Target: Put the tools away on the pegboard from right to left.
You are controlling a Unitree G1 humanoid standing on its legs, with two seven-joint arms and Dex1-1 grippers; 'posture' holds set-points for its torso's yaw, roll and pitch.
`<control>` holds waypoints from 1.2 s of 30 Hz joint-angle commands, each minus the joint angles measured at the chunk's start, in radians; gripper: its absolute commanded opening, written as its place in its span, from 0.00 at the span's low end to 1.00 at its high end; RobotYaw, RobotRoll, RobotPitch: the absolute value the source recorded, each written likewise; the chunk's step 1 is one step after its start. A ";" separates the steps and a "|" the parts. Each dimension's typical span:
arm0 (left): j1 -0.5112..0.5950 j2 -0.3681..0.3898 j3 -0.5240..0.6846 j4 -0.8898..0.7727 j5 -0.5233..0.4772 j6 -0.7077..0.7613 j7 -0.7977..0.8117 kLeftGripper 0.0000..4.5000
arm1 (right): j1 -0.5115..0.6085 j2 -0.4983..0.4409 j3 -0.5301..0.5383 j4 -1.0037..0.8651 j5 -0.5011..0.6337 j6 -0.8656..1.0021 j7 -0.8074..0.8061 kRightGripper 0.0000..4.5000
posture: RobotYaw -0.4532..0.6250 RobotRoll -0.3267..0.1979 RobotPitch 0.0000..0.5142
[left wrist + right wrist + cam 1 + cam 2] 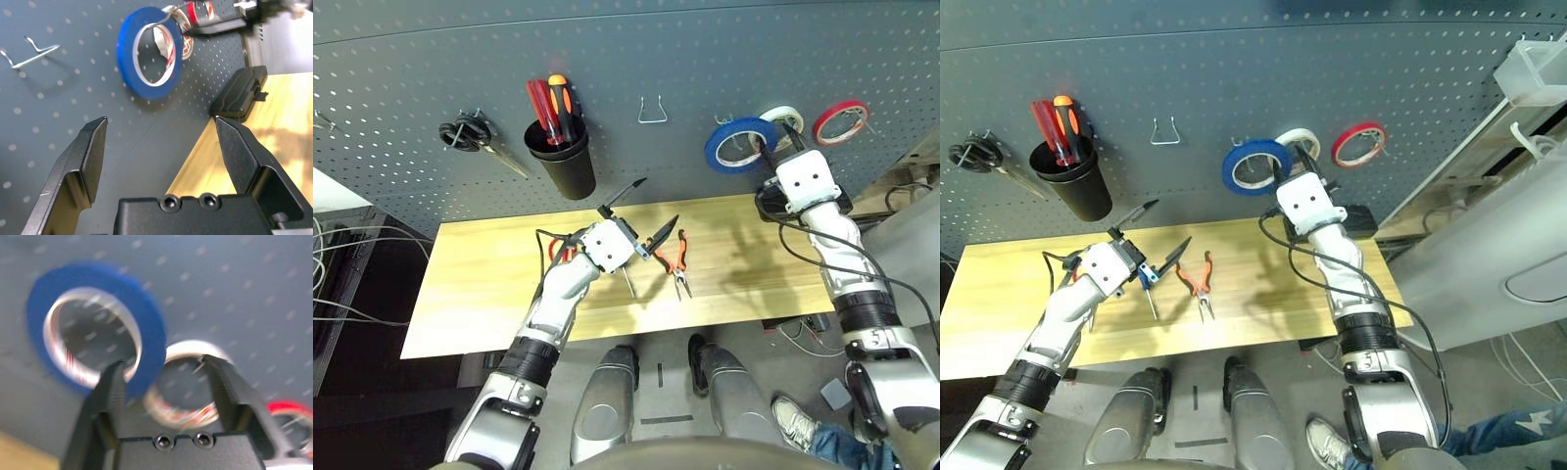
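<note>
while the round blue tape roll [741,144] hangs on the dark grey-blue perforated pegboard [705,59] above the bench's far right corner, the right hand [781,140] is opening at it, gripping nothing. the left hand [641,217] gapes empty above the orange-and-black-handled pliers [676,259] lying mid-bench.
</note>
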 commanded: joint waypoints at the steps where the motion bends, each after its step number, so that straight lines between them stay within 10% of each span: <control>1: 0.019 0.012 -0.011 -0.021 -0.009 0.072 -0.032 1.00 | 0.076 0.006 0.055 -0.052 0.034 0.089 0.104 0.99 | 0.53 0.62 0.42; 15: 0.034 0.102 -0.053 -0.009 -0.004 0.561 -0.199 1.00 | -0.024 0.268 0.054 -0.061 0.303 1.086 0.249 0.99 | 0.55 0.62 0.44; 36: 0.137 0.136 -0.058 -0.177 0.006 0.692 -0.178 1.00 | -0.164 0.385 0.039 0.255 0.271 1.137 0.054 0.99 | 0.66 0.62 0.50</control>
